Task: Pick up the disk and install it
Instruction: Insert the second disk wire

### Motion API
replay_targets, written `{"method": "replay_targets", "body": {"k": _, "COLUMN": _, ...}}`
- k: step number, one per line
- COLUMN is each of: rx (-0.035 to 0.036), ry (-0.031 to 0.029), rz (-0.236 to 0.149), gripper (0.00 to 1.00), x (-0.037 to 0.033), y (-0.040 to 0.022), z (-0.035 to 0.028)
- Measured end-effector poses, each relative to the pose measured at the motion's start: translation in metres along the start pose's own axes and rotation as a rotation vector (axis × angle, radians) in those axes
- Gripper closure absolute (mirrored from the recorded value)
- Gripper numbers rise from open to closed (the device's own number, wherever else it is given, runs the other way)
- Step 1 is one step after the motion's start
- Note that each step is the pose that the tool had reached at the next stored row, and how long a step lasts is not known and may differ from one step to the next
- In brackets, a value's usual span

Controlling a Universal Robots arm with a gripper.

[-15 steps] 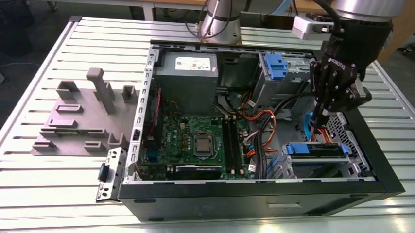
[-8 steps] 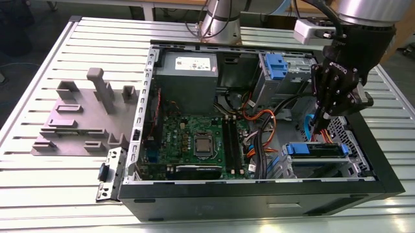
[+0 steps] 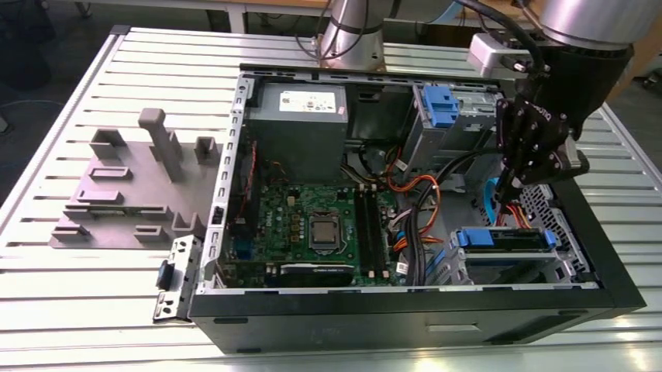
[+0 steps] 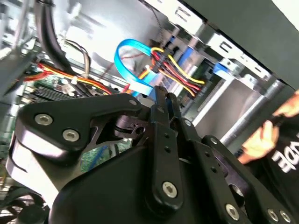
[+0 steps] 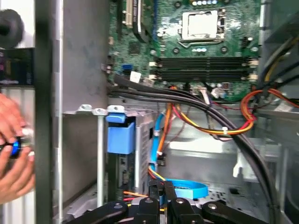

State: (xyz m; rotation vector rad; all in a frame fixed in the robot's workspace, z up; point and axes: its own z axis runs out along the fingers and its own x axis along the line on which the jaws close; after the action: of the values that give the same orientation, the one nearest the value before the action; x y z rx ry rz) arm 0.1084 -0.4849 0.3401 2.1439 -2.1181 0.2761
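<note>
The disk (image 3: 504, 239), edged by a blue plastic frame, sits in the drive cage at the front corner of the open computer case (image 3: 414, 310), on the exterior view's right. In the first wrist view its blue frame tab (image 5: 120, 135) stands at the cage's edge. My gripper (image 3: 507, 190) hangs inside the case just behind the cage, over the cable bundle. Its fingers are nearly shut with a cable between them in both wrist views (image 4: 162, 95) (image 5: 161, 186). A looped blue flat cable (image 4: 125, 53) lies right beyond the fingertips.
The green motherboard (image 3: 310, 225) covers part of the case floor. A grey power supply box (image 3: 300, 105) and a blue clip (image 3: 439, 105) sit at the back. A grey fixture (image 3: 135, 186) stands on the slatted table. A person's hand (image 5: 14, 154) is outside the case wall.
</note>
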Motion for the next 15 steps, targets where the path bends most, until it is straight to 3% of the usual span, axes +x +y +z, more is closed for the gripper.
{"method": "replay_targets", "body": {"k": 1, "rx": 0.0002, "ry": -0.0033, "rz": 0.0, "gripper": 0.84, "x": 0.0009, "y": 0.0, "z": 0.0003}}
{"method": "replay_targets", "body": {"k": 15, "rx": 0.0002, "ry": -0.0069, "rz": 0.0, "gripper": 0.84, "x": 0.001, "y": 0.0002, "z": 0.0003}}
